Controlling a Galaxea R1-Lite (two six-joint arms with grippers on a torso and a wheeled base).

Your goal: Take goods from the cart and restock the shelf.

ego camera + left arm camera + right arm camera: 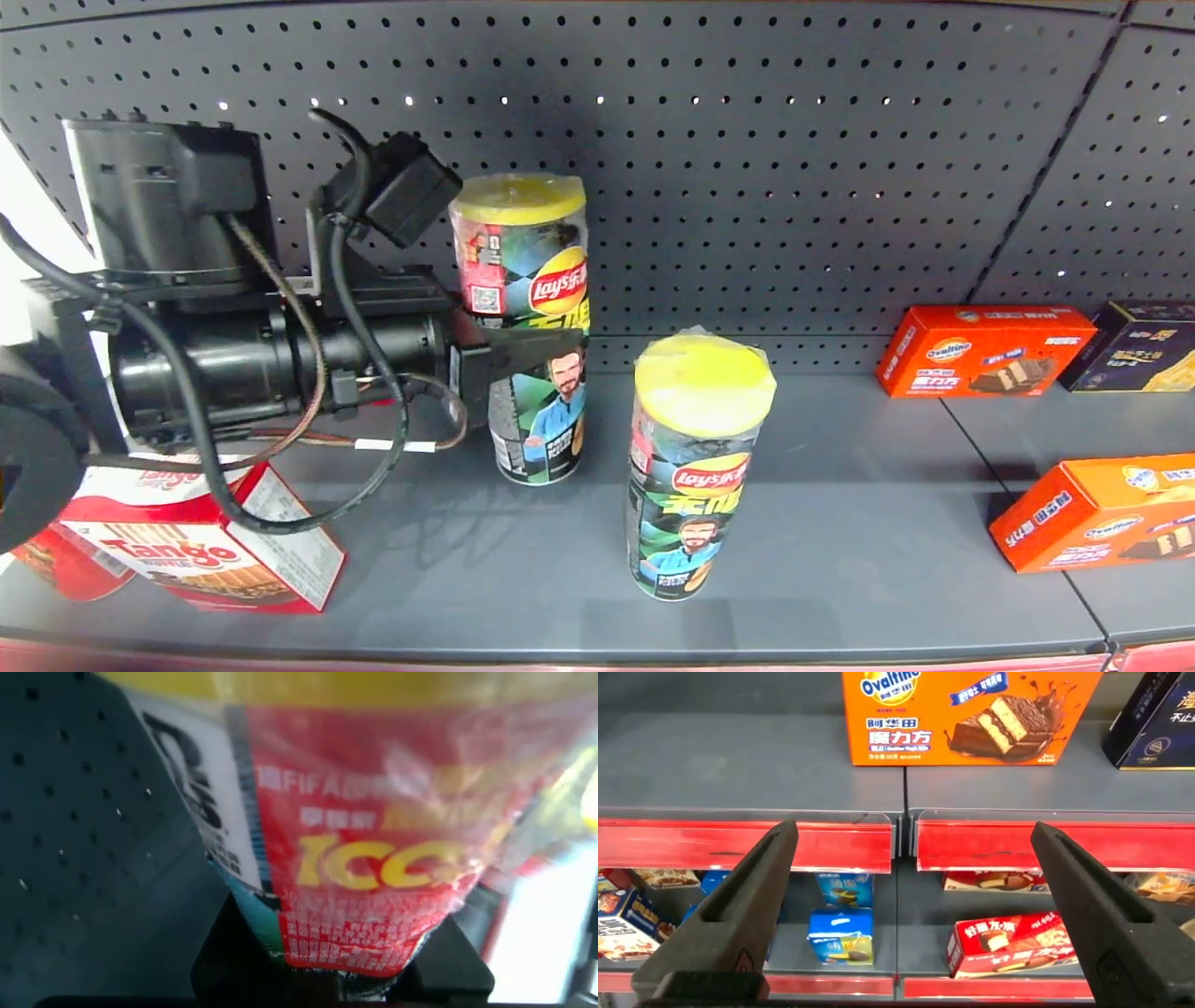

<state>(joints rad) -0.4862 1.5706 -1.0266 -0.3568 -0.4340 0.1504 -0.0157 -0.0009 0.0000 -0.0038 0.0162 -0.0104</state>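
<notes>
- Chip can (519, 252), yellow-lidded and wrapped in clear film, stands upright in the left tool (527, 353). The fingers are clamped around its middle from either side.
- In the left wrist view the same can sits right in front of the camera, with a dark finger (224, 961) against each flank.
- I cannot tell whether its base touches the grey shelf (840, 523).
- Beyond the held can rises the pegboard back wall (747, 140).
- Second chip can (695, 467) stands upright on the shelf, near the left tool's tip, to its right and closer to the shelf's front edge, apart from the held one.
- Under the left arm lies a red-and-white wafer box (205, 551).
- Right tool (915, 831) is spread wide and grips nothing. It faces the red price rail (747, 845), with an orange box (971, 714) on the shelf just past it.
</notes>
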